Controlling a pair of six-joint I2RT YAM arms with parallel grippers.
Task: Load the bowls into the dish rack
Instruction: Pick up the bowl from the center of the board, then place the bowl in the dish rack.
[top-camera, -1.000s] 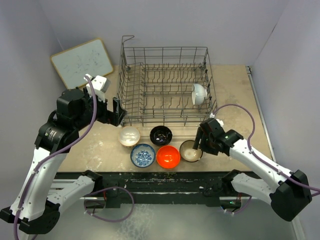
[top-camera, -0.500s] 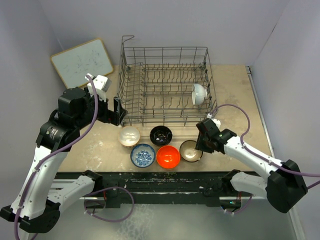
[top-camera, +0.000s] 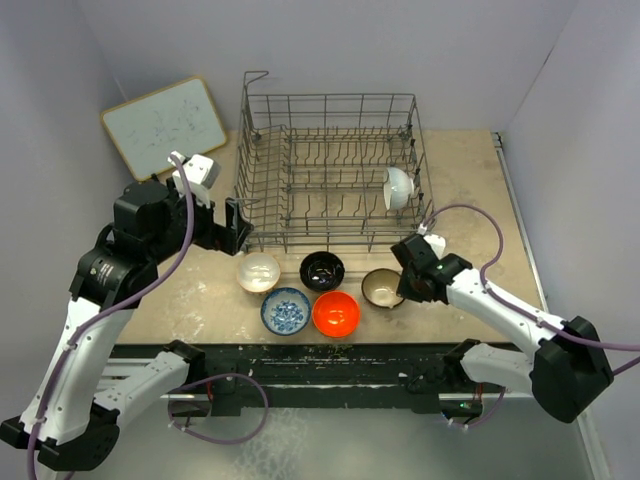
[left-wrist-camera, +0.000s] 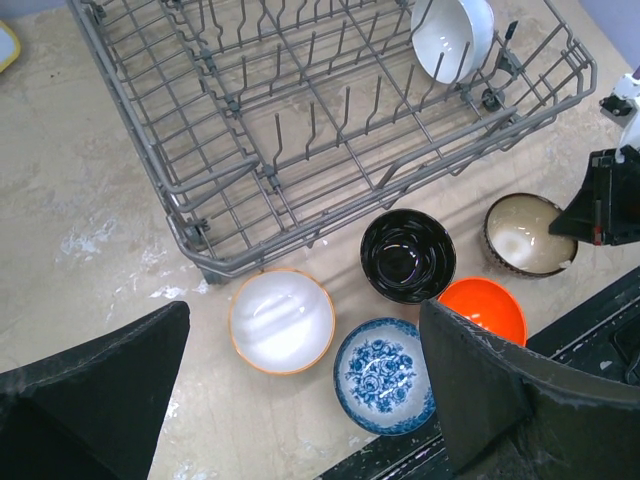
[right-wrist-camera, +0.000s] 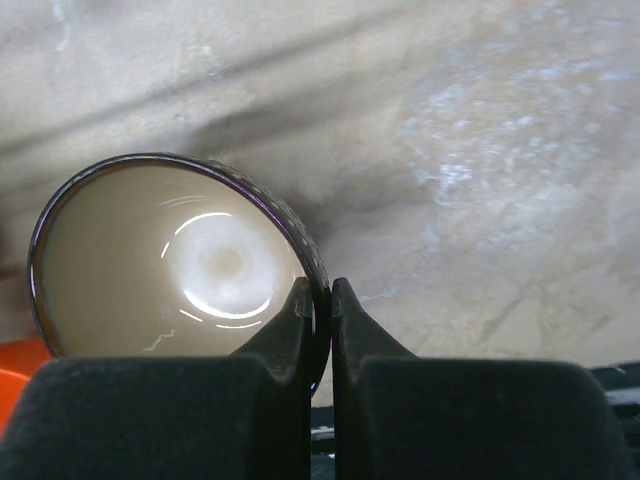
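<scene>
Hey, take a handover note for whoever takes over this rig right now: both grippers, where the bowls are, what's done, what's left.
Left gripper: open, empty, by the dish rack's near-left corner.
Right gripper: shut on the rim of the brown-rimmed bowl, in front of the rack.
Done: white bowl stands on edge at the rack's right side.
Left: the brown-rimmed bowl, plus the cream bowl, black bowl, blue-and-white bowl and orange-red bowl, all on the table in front of the rack.

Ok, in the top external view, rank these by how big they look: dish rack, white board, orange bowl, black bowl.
1. dish rack
2. white board
3. orange bowl and black bowl: nearly alike, too close to rank.
</scene>
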